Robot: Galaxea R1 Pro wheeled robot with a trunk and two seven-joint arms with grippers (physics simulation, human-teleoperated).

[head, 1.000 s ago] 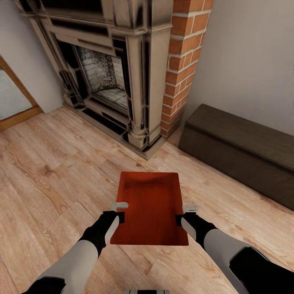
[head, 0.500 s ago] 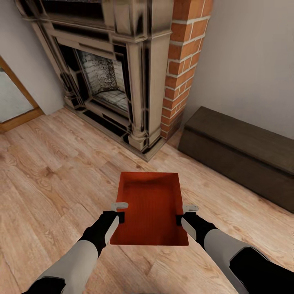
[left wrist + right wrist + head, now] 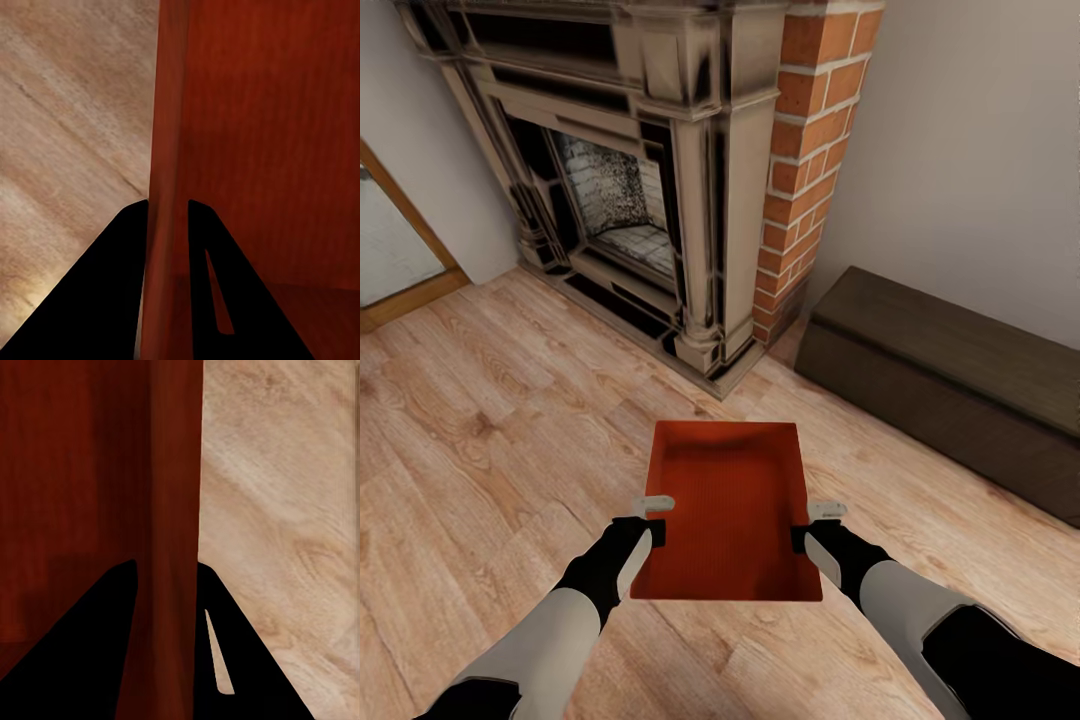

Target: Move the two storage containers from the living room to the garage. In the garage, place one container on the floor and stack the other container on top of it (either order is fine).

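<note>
I hold one storage container (image 3: pixel 728 510) in front of me above the wood plank floor (image 3: pixel 480 450) of the living room. My left claw (image 3: pixel 652 518) is clamped on its left wall, my right claw (image 3: pixel 812 524) on its right wall; in each wrist view one finger sits inside the wall and one outside. Fireplace (image 3: pixel 630 190) with brick column (image 3: pixel 810 150) far ahead; dark low bench (image 3: pixel 950 375) far right by the wall.
</note>
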